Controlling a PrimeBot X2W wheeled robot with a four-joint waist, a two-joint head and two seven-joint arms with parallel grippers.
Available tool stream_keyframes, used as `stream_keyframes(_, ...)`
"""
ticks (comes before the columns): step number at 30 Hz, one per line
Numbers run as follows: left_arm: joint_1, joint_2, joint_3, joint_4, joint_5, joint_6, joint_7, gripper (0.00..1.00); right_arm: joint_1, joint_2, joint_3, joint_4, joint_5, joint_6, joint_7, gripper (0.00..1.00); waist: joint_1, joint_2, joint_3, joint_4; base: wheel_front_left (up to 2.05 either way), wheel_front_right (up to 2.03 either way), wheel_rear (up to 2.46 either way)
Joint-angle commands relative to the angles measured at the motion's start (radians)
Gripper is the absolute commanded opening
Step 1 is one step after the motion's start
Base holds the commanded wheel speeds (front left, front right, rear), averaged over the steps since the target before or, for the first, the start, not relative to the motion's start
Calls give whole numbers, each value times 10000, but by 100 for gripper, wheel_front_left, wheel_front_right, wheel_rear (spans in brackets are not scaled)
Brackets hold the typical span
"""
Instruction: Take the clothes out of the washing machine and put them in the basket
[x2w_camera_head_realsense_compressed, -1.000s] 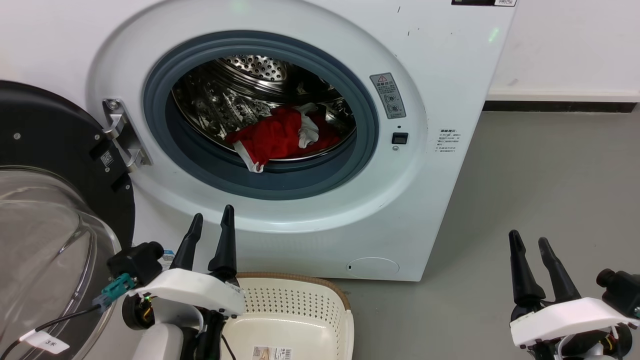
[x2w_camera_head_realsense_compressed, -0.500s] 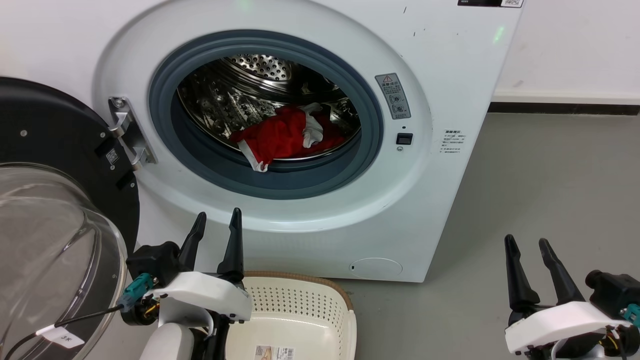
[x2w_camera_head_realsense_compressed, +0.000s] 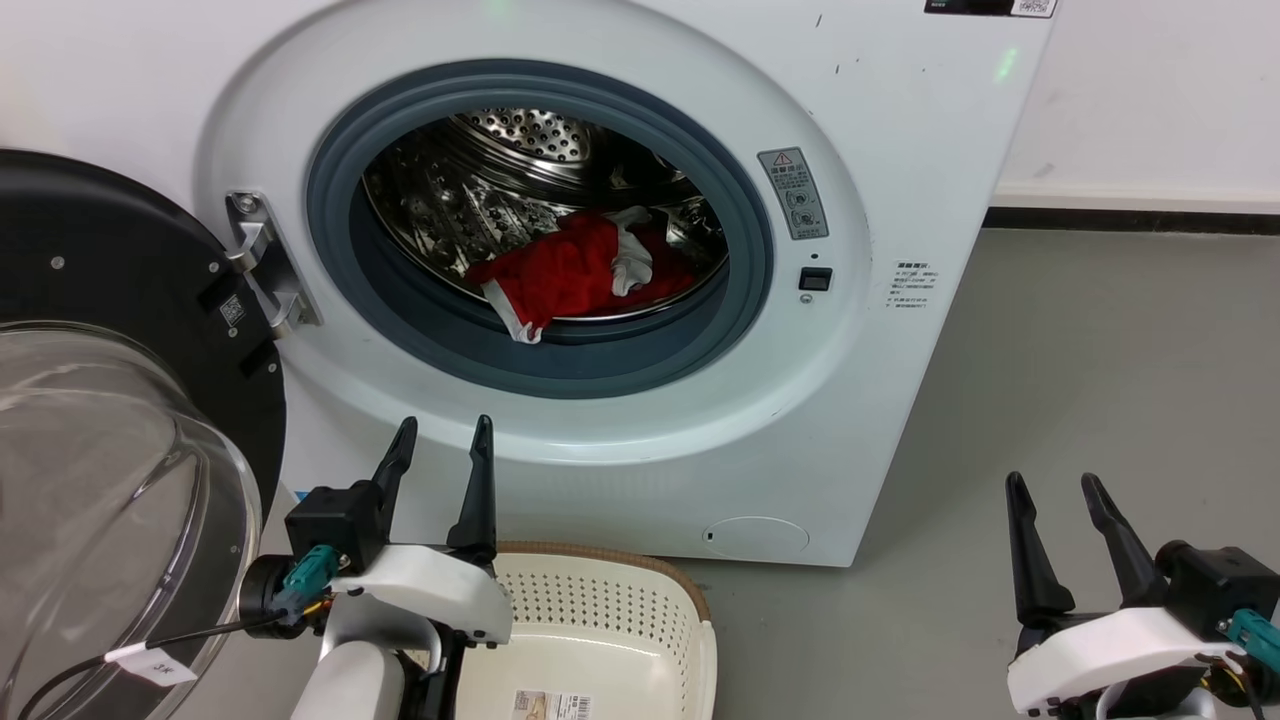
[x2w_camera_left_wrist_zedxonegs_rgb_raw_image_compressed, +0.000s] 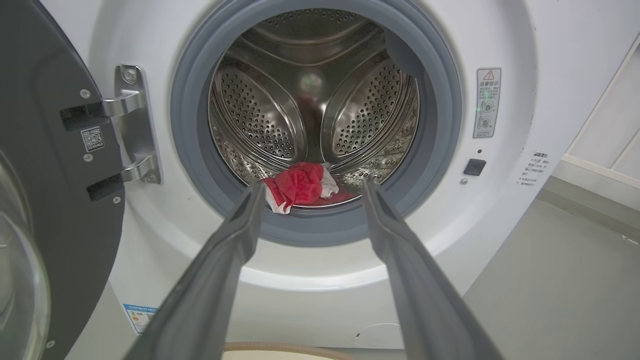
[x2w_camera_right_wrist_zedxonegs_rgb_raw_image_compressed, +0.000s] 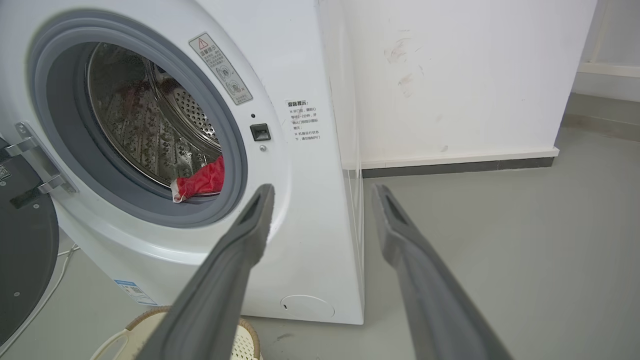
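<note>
The clothes (x2w_camera_head_realsense_compressed: 575, 272) lie in a red-and-white heap at the front bottom of the drum (x2w_camera_head_realsense_compressed: 470, 200), with a white-trimmed edge hanging toward the grey seal (x2w_camera_head_realsense_compressed: 560, 365). The washer (x2w_camera_head_realsense_compressed: 880, 150) has its door (x2w_camera_head_realsense_compressed: 100, 260) swung open on the left. The left gripper (x2w_camera_head_realsense_compressed: 445, 422) hovers outside, below the porthole, fingers apart and unladen — its wrist view frames the heap between the fingertips. The basket (x2w_camera_head_realsense_compressed: 600, 600) stands on the floor (x2w_camera_head_realsense_compressed: 1100, 350) just before the washer, beside that gripper. The right gripper (x2w_camera_head_realsense_compressed: 1052, 480) — fingers spread too — hangs well off to the right.
</note>
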Motion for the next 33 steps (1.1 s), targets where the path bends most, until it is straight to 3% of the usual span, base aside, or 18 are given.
stream_keyframes(1,-208,60,-40,-8,251,49,-100,100,72,-21,-21,-102,-234,-3,-57,100,0,0,-5,10,0,0,0)
stream_keyframes(33,-440,-135,97,380,2222,-18,-689,100,259,-18,-219,-210,-1696,-3,-336,100,0,0,14,132,0,0,0)
